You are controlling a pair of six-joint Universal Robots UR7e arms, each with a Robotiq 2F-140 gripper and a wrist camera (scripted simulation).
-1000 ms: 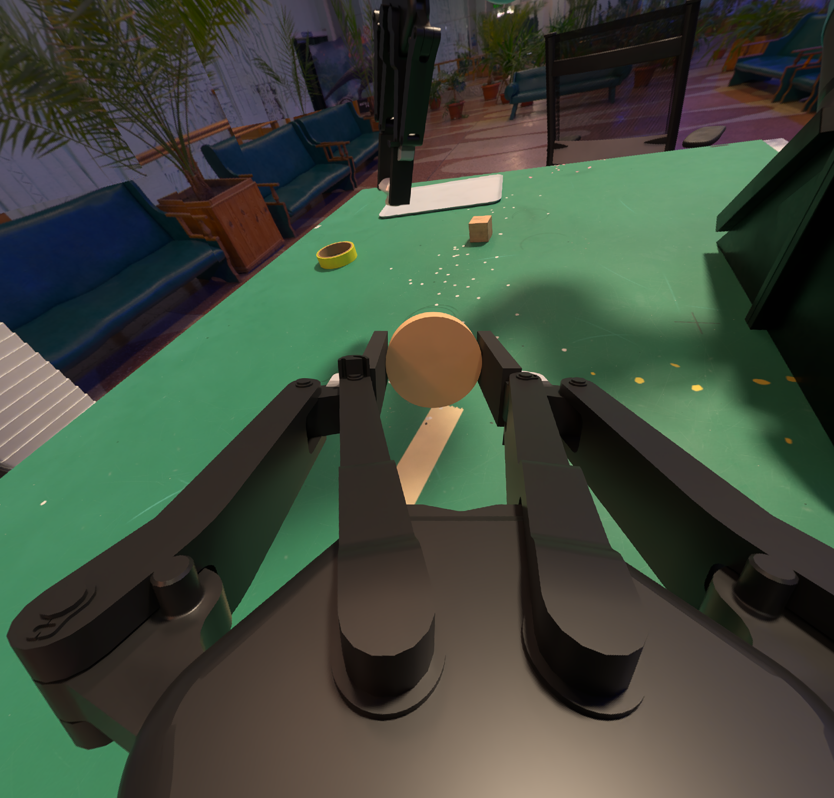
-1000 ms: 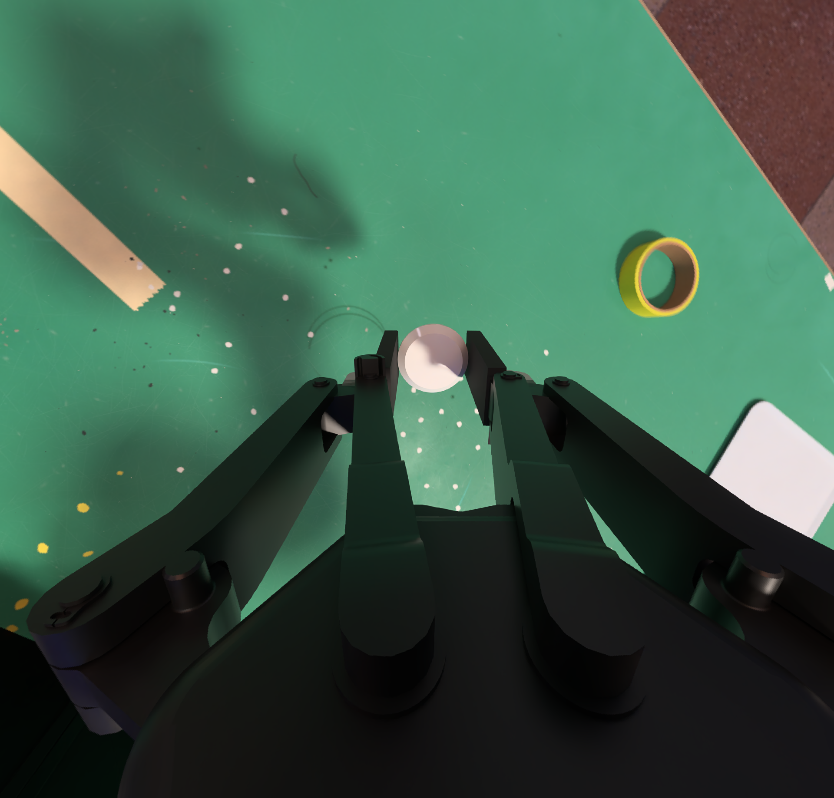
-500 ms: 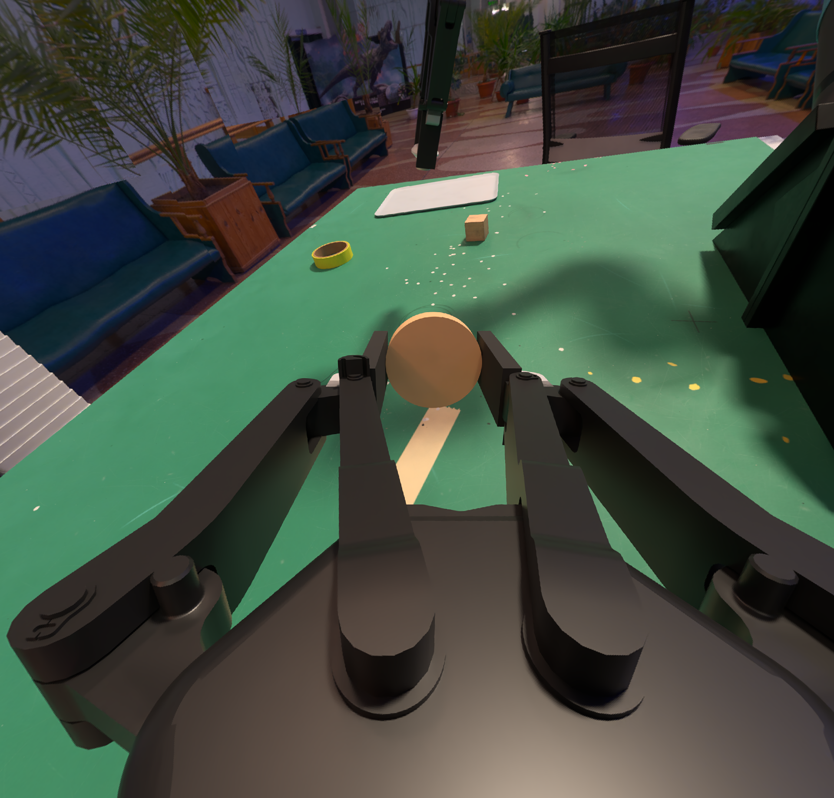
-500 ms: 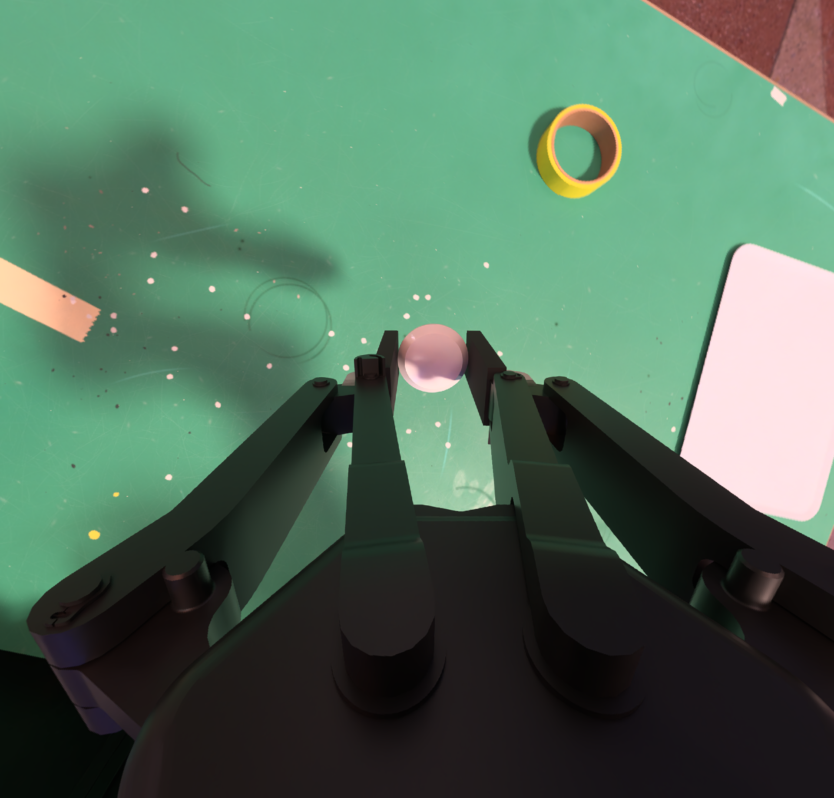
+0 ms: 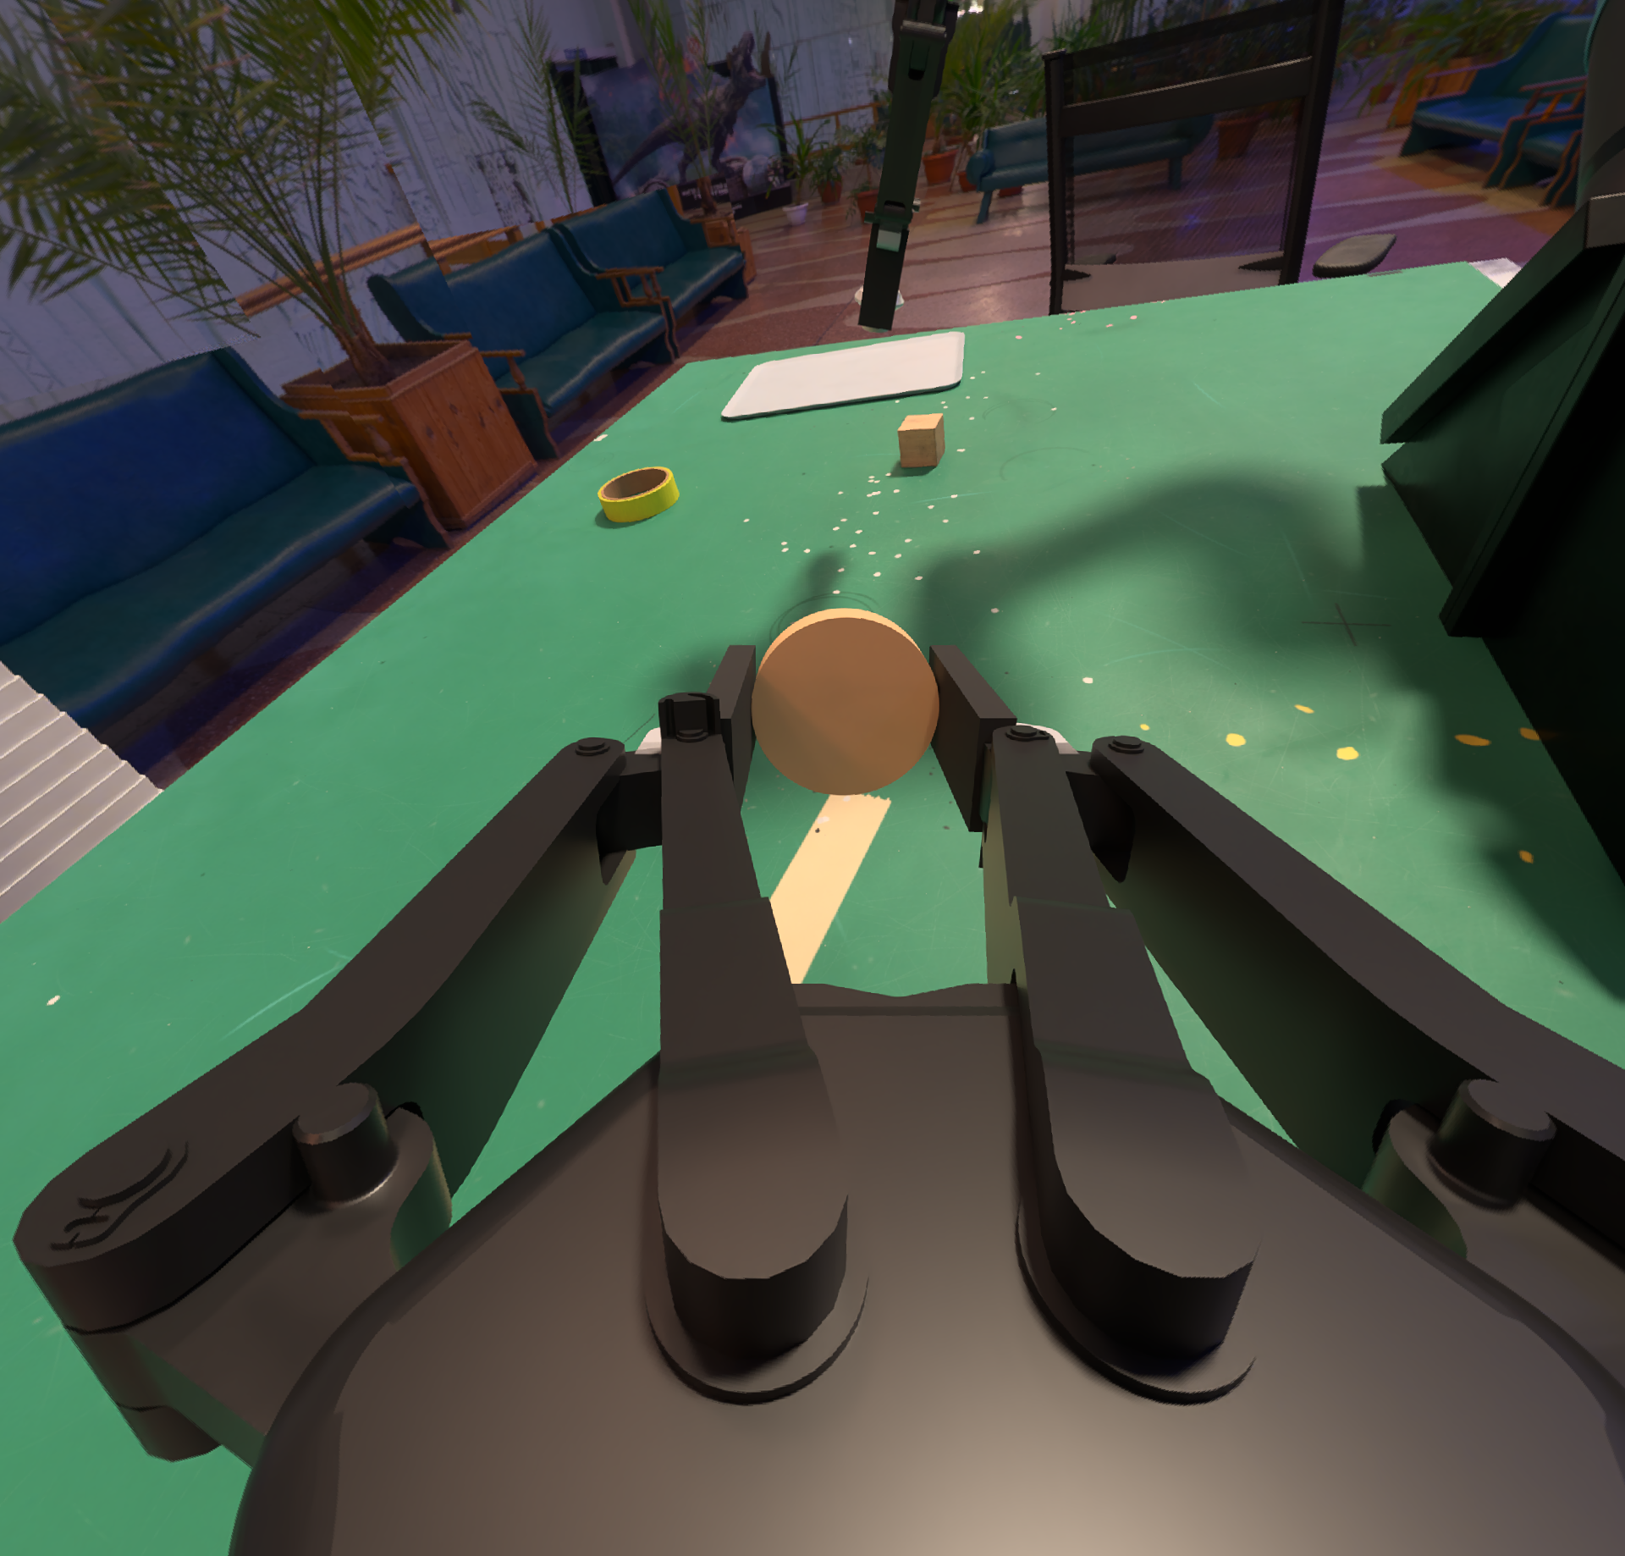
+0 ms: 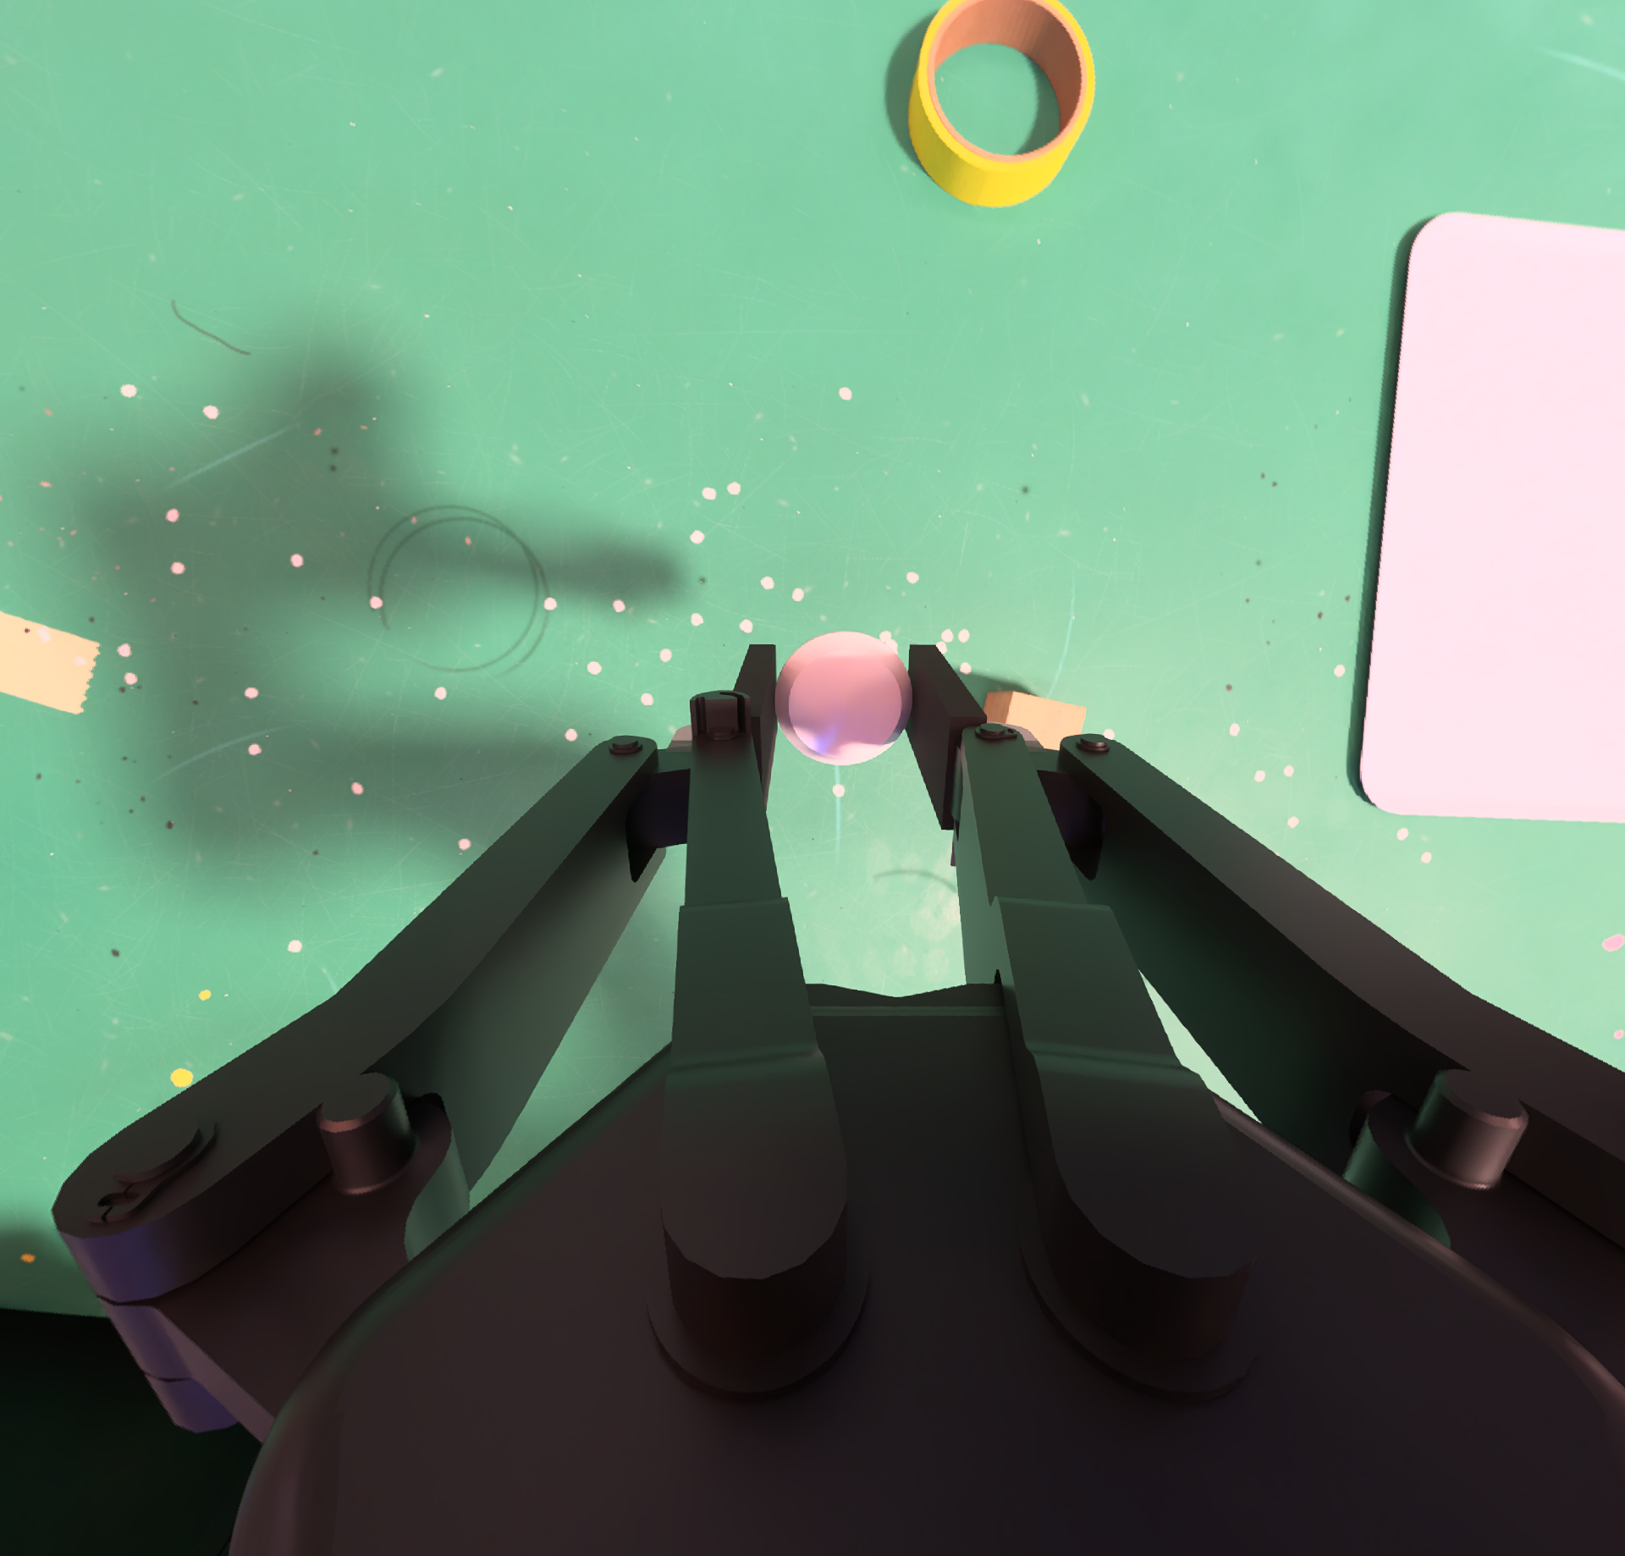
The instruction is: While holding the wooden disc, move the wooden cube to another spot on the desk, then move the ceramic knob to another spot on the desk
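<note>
My left gripper [image 5: 844, 705] is shut on the round wooden disc [image 5: 844, 700] and holds it above the green desk [image 5: 440, 766]. The wooden cube [image 5: 921, 439] sits on the desk farther off, near the white pad. My right gripper [image 6: 842, 696] is shut on the pale ceramic knob [image 6: 842, 697] and holds it high above the desk. In the right wrist view a corner of the cube [image 6: 1033, 712] peeks out just right of my right finger. The right arm shows in the left wrist view [image 5: 901, 150], hanging above the desk's far end.
A yellow tape roll [image 5: 637, 493] [image 6: 1002, 93] lies left of the cube. A white pad [image 5: 848, 373] [image 6: 1512, 511] lies at the far edge. A tan strip [image 5: 827, 880] [image 6: 44, 661] lies on the desk. A dark box [image 5: 1530, 476] stands at the right.
My right gripper has carried the knob up and away toward the cube and the white pad. My left gripper keeps the disc still.
</note>
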